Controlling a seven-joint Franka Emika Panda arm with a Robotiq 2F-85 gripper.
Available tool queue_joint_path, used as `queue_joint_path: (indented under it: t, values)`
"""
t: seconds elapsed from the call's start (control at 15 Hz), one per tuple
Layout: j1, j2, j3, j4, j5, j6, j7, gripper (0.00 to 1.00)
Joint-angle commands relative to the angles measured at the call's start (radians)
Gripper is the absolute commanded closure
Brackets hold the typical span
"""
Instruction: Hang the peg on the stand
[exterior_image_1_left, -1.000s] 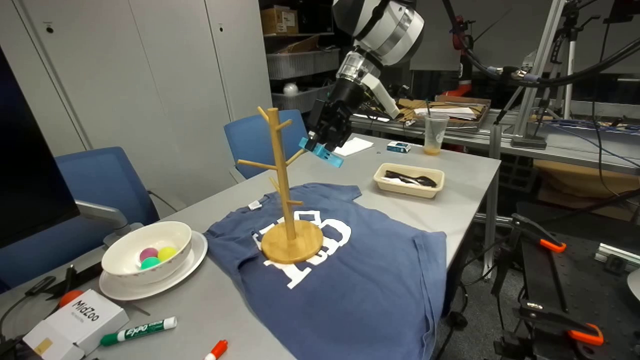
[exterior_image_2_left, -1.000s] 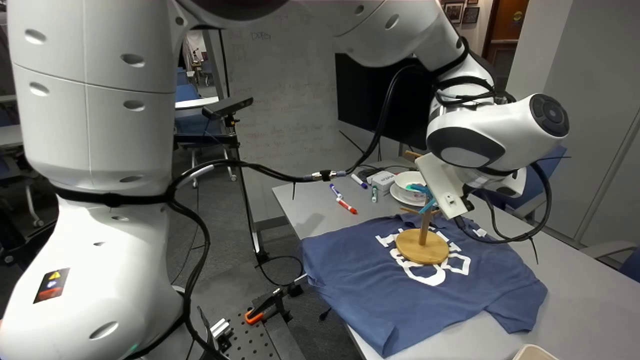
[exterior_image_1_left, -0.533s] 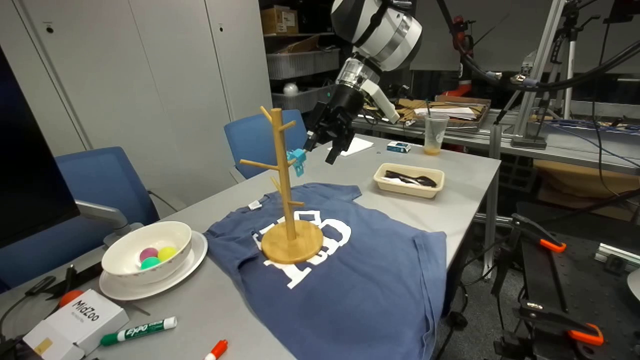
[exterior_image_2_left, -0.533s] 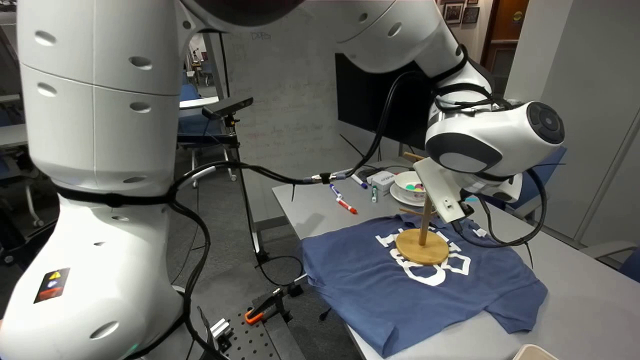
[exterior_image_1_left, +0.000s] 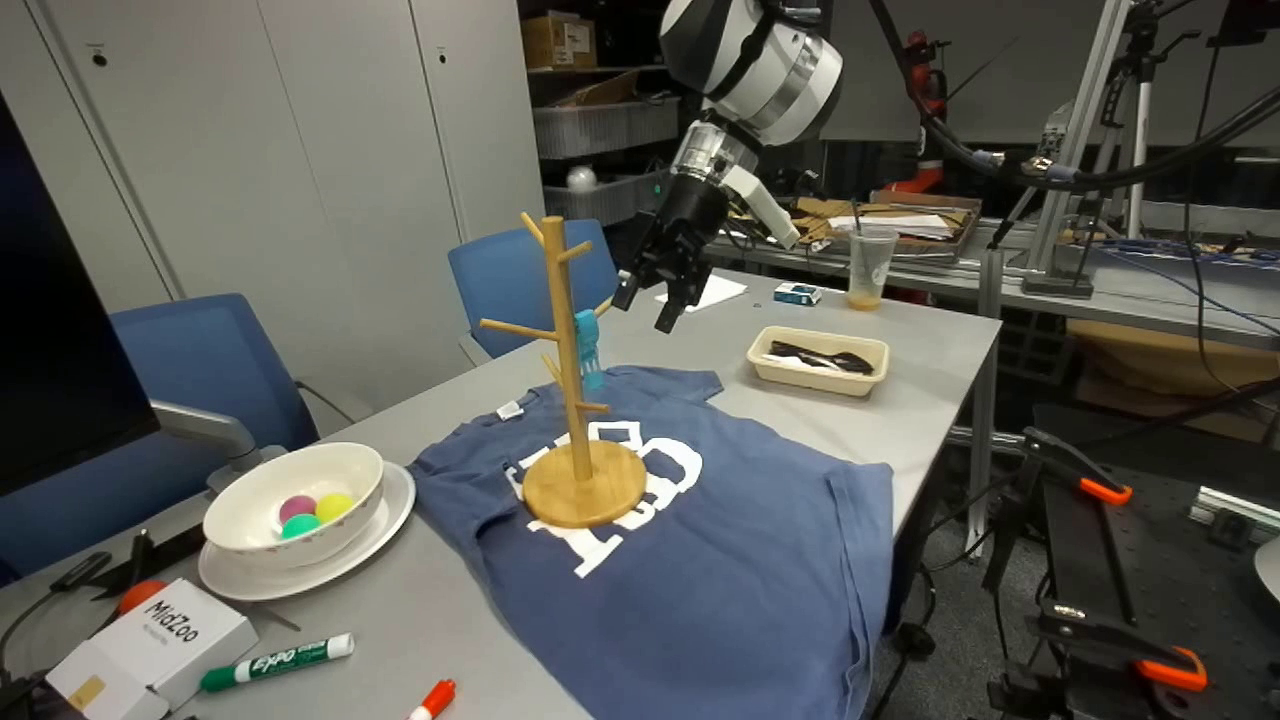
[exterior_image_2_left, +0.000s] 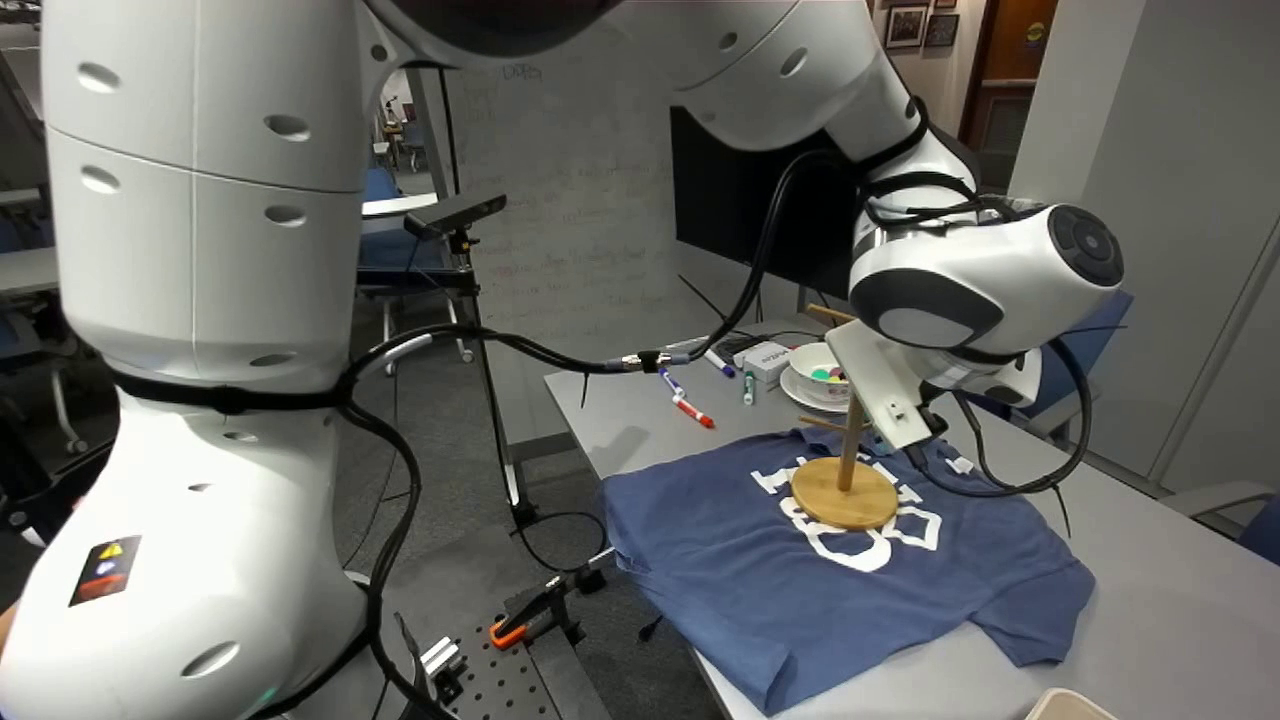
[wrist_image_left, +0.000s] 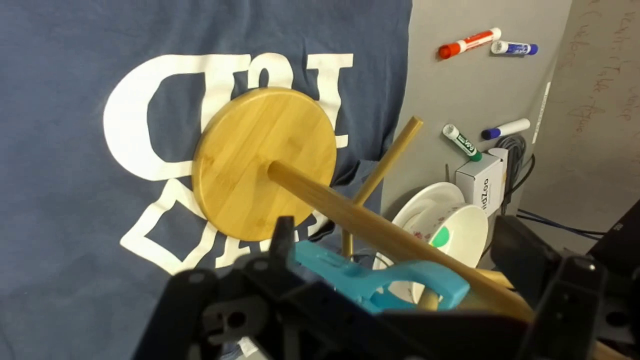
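Wrist view: light-blue plastic peg (wrist_image_left: 345, 272) is on the wooden stand (wrist_image_left: 385, 232), its curved end over a short branch (wrist_image_left: 428, 299), branch tip showing inside the curve. In an exterior view the gripper (exterior_image_1_left: 646, 304) is apart from the peg, fingers (exterior_image_1_left: 672, 312) spread wide, peg outside them. Peg hangs nearly straight down there, just beside the pole (exterior_image_1_left: 569, 370); can't tell if they touch. Stand is upright in both exterior views, round base (exterior_image_1_left: 602, 500) flat on a dark blue T-shirt (exterior_image_1_left: 740, 570), over part of the white lettering (wrist_image_left: 125, 125). T-shirt lies on a gray table (exterior_image_1_left: 420, 600). In an exterior view the arm's wrist (exterior_image_2_left: 1020, 250) covers part of the pole; fingers hidden, peg can't be made out. Other stuff on table: white bowl (exterior_image_1_left: 255, 495) with purple, yellow and green balls (exterior_image_1_left: 334, 507), sitting on a plate (exterior_image_1_left: 396, 507); white MidZoo box (exterior_image_1_left: 190, 640); green Expo marker (exterior_image_1_left: 278, 662); red marker (wrist_image_left: 472, 41); two blue markers (wrist_image_left: 514, 48); beige tray (exterior_image_1_left: 812, 379) with dark utensils (exterior_image_1_left: 848, 361); clear plastic cup (exterior_image_1_left: 872, 268) with a straw (exterior_image_1_left: 856, 215); small blue-and-white box (exterior_image_1_left: 797, 293); flat white paper-like piece (exterior_image_1_left: 712, 292). Two blue chairs (exterior_image_1_left: 215, 375) stand just beside the table.
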Motion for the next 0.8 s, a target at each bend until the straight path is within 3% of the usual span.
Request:
queue_joint_path:
  t: [0.0, 0.73]
  values:
    - [0.039, -0.056, -0.016, -0.04, -0.1, 0.052, 0.08, 0.0]
    - [0.114, -0.332, 0.01, -0.237, -0.45, 0.15, 0.339, 0.0]
